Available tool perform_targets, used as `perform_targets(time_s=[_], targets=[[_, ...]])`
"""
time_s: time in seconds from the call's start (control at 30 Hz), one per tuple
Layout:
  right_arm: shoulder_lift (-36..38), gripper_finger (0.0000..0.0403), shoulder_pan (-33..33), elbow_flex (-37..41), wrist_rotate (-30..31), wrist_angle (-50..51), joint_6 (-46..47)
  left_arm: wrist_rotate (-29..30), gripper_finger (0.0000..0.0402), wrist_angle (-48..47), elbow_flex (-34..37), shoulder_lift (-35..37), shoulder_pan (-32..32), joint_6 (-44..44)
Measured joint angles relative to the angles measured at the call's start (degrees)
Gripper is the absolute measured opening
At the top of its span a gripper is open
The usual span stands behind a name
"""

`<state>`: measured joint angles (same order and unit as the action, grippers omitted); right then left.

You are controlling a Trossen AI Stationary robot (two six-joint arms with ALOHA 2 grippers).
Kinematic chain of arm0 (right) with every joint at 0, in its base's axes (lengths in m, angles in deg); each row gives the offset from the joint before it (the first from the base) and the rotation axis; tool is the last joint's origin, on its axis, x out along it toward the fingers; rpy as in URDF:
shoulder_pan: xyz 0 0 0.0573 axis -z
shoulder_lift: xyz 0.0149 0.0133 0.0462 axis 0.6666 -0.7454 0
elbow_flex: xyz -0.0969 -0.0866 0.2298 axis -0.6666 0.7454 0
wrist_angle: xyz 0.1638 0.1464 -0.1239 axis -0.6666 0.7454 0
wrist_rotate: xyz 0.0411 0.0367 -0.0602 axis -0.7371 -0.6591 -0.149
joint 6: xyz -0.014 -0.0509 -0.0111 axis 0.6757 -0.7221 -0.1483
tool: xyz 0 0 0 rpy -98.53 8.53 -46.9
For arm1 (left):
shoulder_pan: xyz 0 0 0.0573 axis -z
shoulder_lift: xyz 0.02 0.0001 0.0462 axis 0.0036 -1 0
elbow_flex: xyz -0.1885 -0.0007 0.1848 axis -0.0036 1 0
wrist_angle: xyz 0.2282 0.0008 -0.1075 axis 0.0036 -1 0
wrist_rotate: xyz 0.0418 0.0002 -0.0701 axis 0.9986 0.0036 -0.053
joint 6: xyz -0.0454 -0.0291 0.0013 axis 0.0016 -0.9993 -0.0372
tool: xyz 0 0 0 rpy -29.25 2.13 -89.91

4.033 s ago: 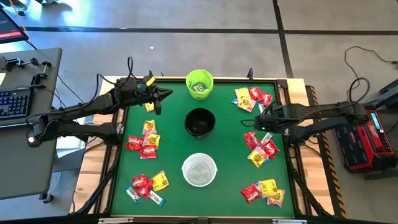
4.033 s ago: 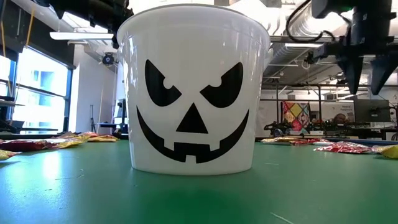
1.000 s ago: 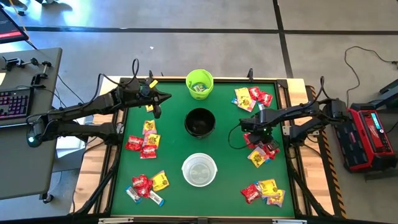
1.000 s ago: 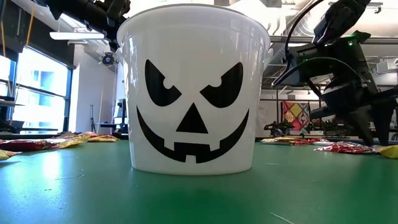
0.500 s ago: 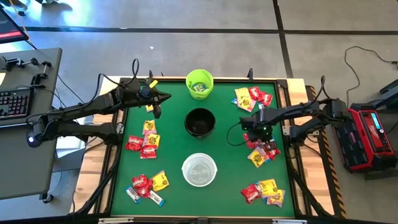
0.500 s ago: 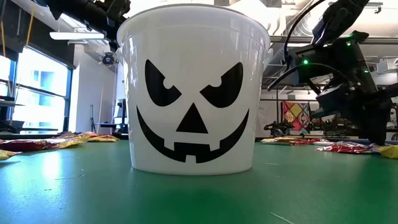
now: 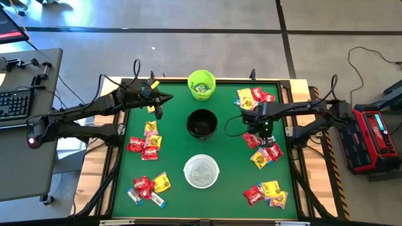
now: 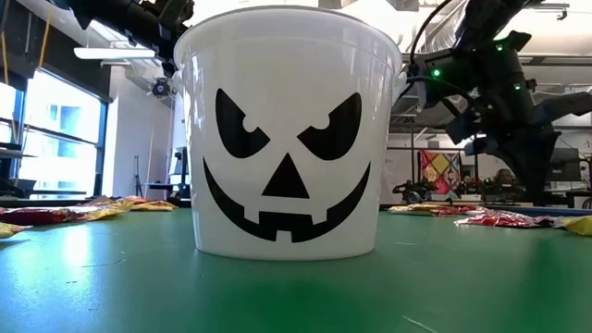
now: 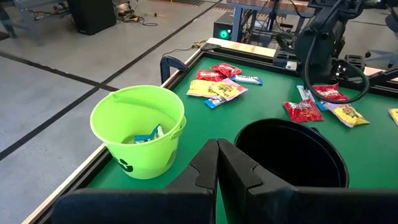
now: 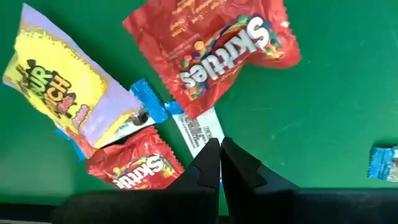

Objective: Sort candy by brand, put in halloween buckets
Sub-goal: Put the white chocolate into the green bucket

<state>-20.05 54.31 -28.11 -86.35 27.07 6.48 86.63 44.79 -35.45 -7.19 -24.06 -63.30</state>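
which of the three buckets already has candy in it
The lime green bucket, at the far edge of the table. A pale blue packet lies in its bottom. The black bucket and the white bucket look empty from above.

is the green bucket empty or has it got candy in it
Not empty. The lime green bucket holds a few candy packets at the bottom, seen from the left wrist and from above.
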Motion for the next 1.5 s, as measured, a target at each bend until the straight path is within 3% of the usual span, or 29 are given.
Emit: perform_targets(time_s=[0.17, 0.43, 0.6, 1.07, 1.5], targets=[[0.0, 0.0049, -1.4, 1.7, -0.2, 0.3, -1.7, 0.0, 0.0, 0.0, 0.0, 0.0, 0.0, -0.3], [-0.1, 0.0201, -5.8, 1.8, 1.7, -2.8, -2.2, 0.0, 0.0, 0.0, 0.0, 0.0, 0.0, -0.3], [-1.0, 0.0237, -7.8, 2.8, 2.5, -5.2, -2.6, 0.0, 0.0, 0.0, 0.0, 0.0, 0.0, -0.3], [-9.1, 0.0198, -9.7, 3.0, 3.6, -7.9, -1.8, 0.0, 0.0, 0.0, 0.0, 0.0, 0.0, -0.3], [-9.8, 0.0051, -9.6, 3.0, 3.7, -8.4, -1.8, 0.0, 0.0, 0.0, 0.0, 0.0, 0.0, -0.3]])
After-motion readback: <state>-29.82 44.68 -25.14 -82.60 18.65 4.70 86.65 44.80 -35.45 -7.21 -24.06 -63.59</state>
